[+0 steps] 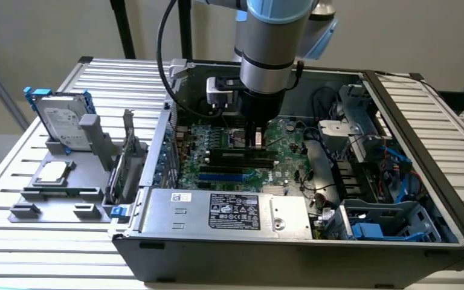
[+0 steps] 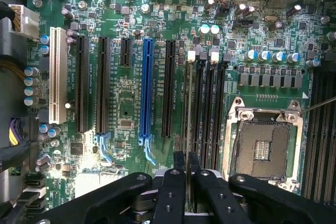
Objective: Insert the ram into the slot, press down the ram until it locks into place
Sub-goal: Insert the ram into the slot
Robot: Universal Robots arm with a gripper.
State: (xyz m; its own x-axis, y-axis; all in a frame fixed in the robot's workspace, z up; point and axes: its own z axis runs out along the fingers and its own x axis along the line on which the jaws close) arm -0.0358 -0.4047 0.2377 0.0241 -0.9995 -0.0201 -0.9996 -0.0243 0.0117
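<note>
Green and thin, the long flat ram stick (image 2: 188,114) is pinched between the two fingers of the black gripper (image 2: 187,162), which is closed narrow on it. It shows edge-on and runs along the long narrow black plastic slot (image 2: 200,108) with pale end clips, deep inside the open dark grey computer case (image 1: 296,257). I cannot tell if it touches the slot. To do this well, I think the stick should be held straight up, lined up end to end with the slot, then pushed evenly so both clips snap. More black slots sit just beside this one, so it could go in the wrong one. The long blue card socket (image 2: 146,87) is near. The square silver chip holder (image 2: 262,145) is on the other side. A grey hard drive (image 1: 61,118) stands well apart on the exterior view's left.
</note>
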